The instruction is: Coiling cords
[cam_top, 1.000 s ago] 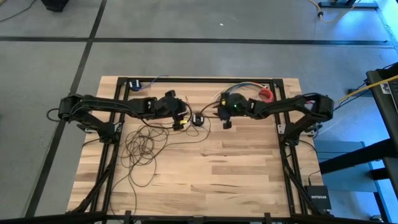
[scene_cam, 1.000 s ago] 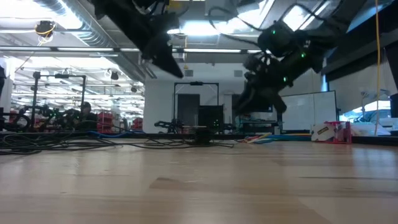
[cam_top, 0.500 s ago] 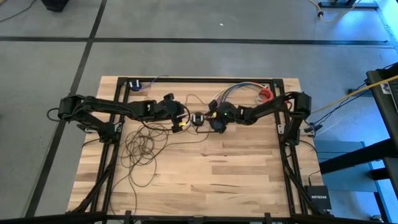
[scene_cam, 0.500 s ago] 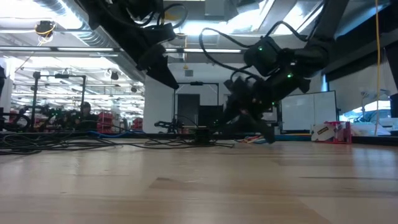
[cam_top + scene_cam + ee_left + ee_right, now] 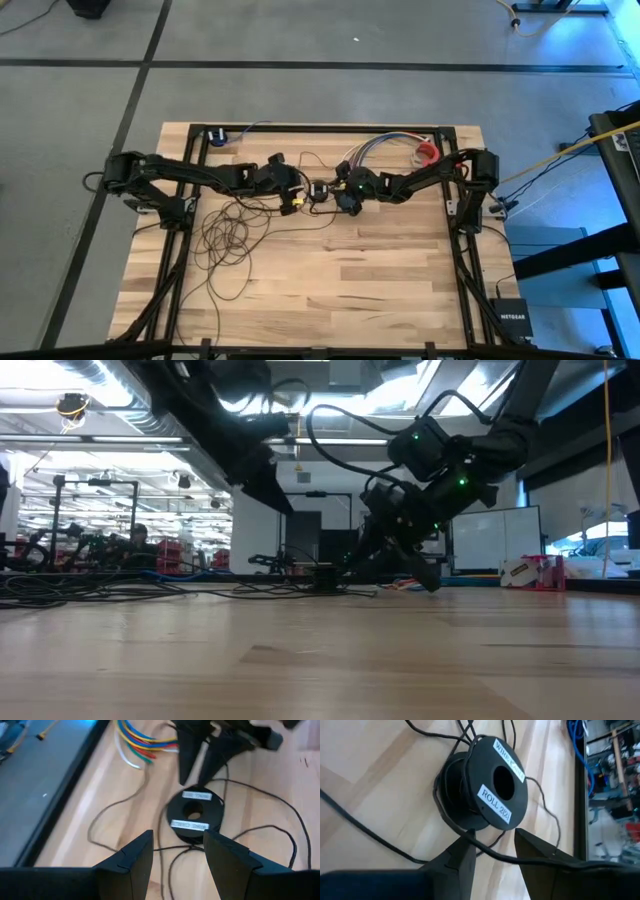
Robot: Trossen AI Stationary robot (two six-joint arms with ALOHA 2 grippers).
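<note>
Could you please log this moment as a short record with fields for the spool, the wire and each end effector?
spool: black spool with white labels, flat on the table between the two arms
wire: thin dark wire runs off the spool into loose loops on the table's left side
left end effector: open, empty, just short of the spool
right end effector: open, low beside the spool, wire crossing between its fingers
</note>
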